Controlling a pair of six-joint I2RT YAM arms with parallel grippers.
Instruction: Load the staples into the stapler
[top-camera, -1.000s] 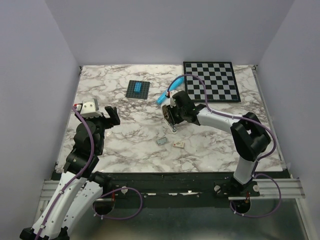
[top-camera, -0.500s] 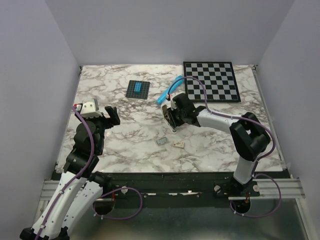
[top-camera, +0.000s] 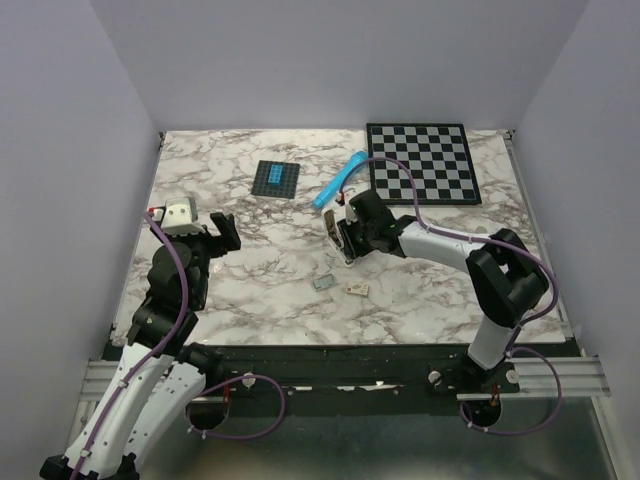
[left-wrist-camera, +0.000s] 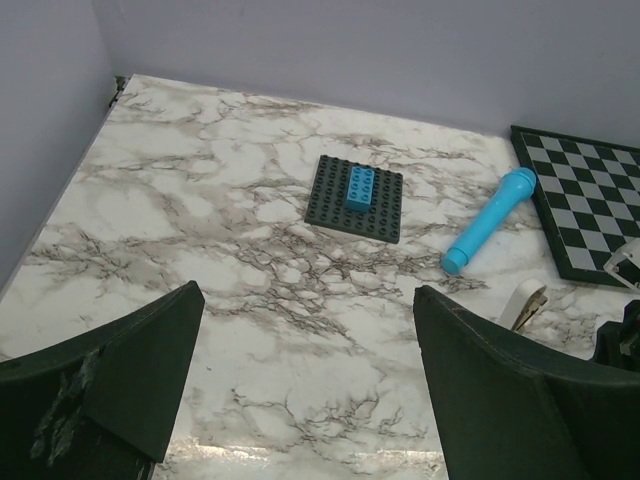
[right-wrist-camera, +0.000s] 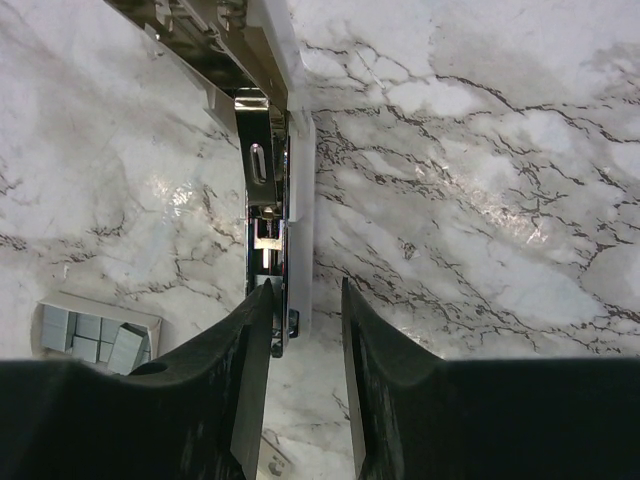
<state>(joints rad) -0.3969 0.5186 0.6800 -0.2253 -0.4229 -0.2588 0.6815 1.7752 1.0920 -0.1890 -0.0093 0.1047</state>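
– While we tag the top view, where do we put the stapler (top-camera: 343, 252)?
– Centre of frame, slightly right, over the marble table (top-camera: 250, 270). It's a cream bar, tilted, under the right gripper (top-camera: 342, 240). The left wrist view catches the stapler (left-wrist-camera: 523, 303) at lower right.
– Grip state?
– In the right wrist view the stapler (right-wrist-camera: 301, 200) runs from the top of frame down the middle, hinged open, with its shiny rail (right-wrist-camera: 262, 235) exposed. We see the right gripper (right-wrist-camera: 303, 300) partly closed around the near end. The finger (right-wrist-camera: 245, 380) at frame left is against the rail, and a sliver of gap shows by the other one. We log it as not holding the stapler.
– Staples?
– The staples (top-camera: 324, 284) are a small grey block, flat on the table just below that gripper and apart from the stapler. A tan scrap (top-camera: 357, 288) lies just right of it. Lower left of the right wrist view shows grey strips in a pale frame (right-wrist-camera: 95, 335). Those are the staples.
– Left side?
– At frame left, the left gripper (top-camera: 222, 232) has its jaws spread wide and holds nothing. In its own view the left gripper (left-wrist-camera: 308, 300) frames bare marble.
– Rest?
– The blue cylinder (top-camera: 338, 178) is at upper centre, its lower end near the right gripper. The dark studded plate (top-camera: 285, 185) carrying a blue brick (top-camera: 273, 177) sits left of it. The checkerboard (top-camera: 420, 163) is at upper right.
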